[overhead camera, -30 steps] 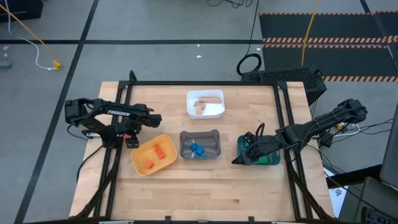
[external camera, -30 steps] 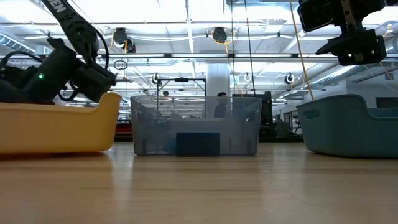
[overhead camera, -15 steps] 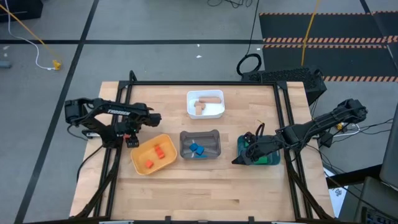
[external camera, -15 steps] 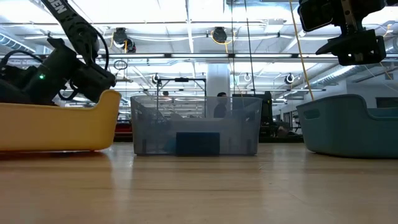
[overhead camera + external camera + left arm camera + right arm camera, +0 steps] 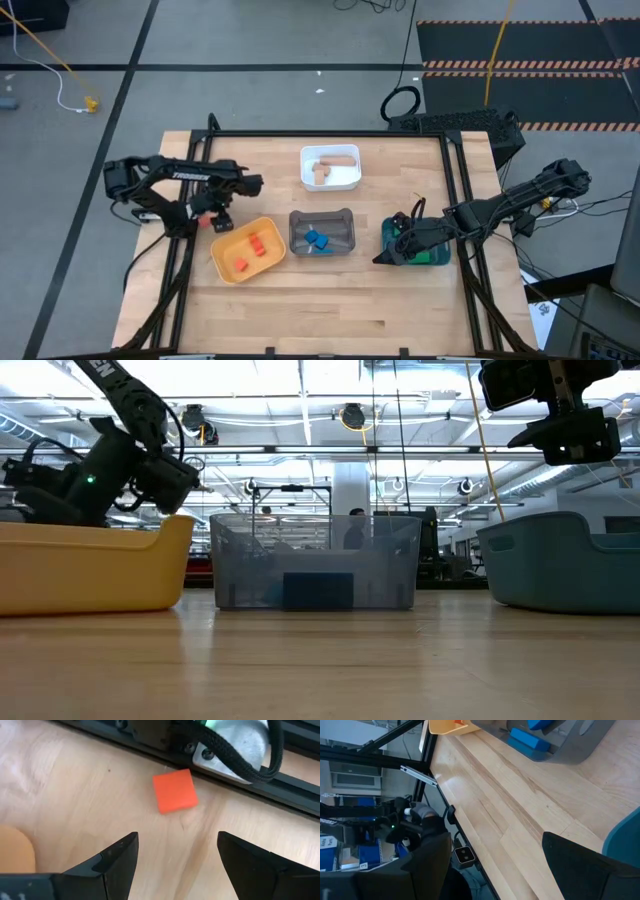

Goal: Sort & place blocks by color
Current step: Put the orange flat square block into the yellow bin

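A red-orange block lies flat on the bare wood next to the left frame rail, just ahead of my open left gripper. The fingers hover above the table and touch nothing. In the high view this gripper sits off the yellow tray's far left corner. Red-orange blocks lie in that tray, blue blocks in the grey tray, and tan blocks in the white tray. My right gripper hangs open over the teal tray.
The black frame rails run along the table's left and right sides, and the left rail is close behind the loose block. Bare wood stretches along the near half of the table. The low view shows the yellow, grey and teal tray walls.
My left gripper has risen a little and swung slightly toward the table's far right, as the low view shows. The right arm and the trays have stayed still, except the yellow tray, which has shifted slightly toward the near side.
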